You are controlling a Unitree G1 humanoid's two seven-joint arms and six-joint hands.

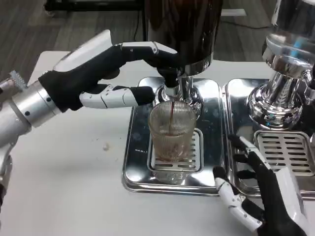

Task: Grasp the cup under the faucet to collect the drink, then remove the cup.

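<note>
**A:** Cup [172, 132] sits on the drip tray [135, 167] grate, right under the faucet [172, 91], with a thin dark stream running in. Only a little drink in the bottom, I'd say.

**B:** So collecting's underway. Who's holding it?

**A:** Nobody. Left hand [106, 69] is up at the faucet, fingers wrapped on the tap. Right hand [256, 191] hovers beside the tray over the worktop [69, 172], fingers spread, holding nothing. Grasping and removing look still to do.
</note>
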